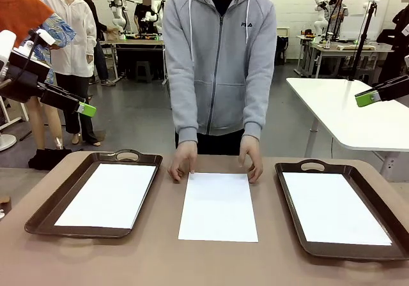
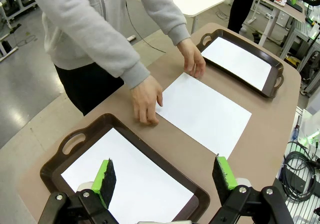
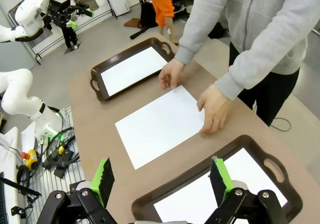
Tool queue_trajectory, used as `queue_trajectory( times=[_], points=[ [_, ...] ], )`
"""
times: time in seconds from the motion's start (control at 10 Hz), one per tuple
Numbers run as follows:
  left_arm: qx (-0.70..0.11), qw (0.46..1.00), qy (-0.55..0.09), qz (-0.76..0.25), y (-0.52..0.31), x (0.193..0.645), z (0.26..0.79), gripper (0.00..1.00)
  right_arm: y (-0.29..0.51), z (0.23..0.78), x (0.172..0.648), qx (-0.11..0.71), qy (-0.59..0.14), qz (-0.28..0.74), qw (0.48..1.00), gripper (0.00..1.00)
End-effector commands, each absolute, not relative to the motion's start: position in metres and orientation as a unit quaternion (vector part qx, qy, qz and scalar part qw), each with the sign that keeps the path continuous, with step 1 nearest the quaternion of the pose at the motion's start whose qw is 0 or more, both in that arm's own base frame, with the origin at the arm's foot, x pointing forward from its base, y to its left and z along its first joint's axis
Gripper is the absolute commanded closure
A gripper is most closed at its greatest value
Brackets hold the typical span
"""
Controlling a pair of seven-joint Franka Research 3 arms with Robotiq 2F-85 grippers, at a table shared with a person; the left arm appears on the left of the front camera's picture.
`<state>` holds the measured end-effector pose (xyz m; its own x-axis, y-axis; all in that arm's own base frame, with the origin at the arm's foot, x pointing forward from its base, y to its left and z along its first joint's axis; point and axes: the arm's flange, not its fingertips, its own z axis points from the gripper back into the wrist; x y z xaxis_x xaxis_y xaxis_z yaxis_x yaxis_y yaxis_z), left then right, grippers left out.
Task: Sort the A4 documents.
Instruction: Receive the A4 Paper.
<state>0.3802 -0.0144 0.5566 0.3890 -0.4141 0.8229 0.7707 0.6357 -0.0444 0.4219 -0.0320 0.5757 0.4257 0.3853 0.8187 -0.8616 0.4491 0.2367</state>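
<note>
A white A4 sheet (image 1: pixel 217 206) lies on the table's middle; the person's two hands (image 1: pixel 184 161) rest on its far corners. Another sheet (image 1: pixel 108 195) lies in the left brown tray (image 1: pixel 45 212), and one more (image 1: pixel 332 208) in the right tray (image 1: pixel 291 196). My left gripper (image 1: pixel 88 110) hangs open, high above the table's left edge, empty. In the left wrist view its fingers (image 2: pixel 105 176) spread over the near tray's sheet (image 2: pixel 130 181). My right gripper (image 1: pixel 364 99) hangs open at the upper right; its fingers (image 3: pixel 220 176) stand wide above the tray (image 3: pixel 150 199) below it.
The person in a grey hoodie (image 1: pixel 220 56) stands at the far edge, leaning over the middle. A white table (image 1: pixel 351 107) stands behind on the right. Bare brown tabletop (image 1: pixel 166 254) runs between the trays and along the near edge.
</note>
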Motion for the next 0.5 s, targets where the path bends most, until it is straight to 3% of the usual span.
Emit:
queue_trajectory(
  times=[0.0,0.4],
  points=[
    [-0.221,0.801,-0.416,-0.369,-0.0141,0.3798,0.5561,0.0,-0.031,0.5756,0.4224,0.338,-0.357,0.403,0.772,0.0],
    [-0.221,0.801,-0.416,-0.369,-0.0141,0.3798,0.5561,0.0,-0.031,0.5756,0.4224,0.338,-0.357,0.403,0.772,0.0]
  ],
)
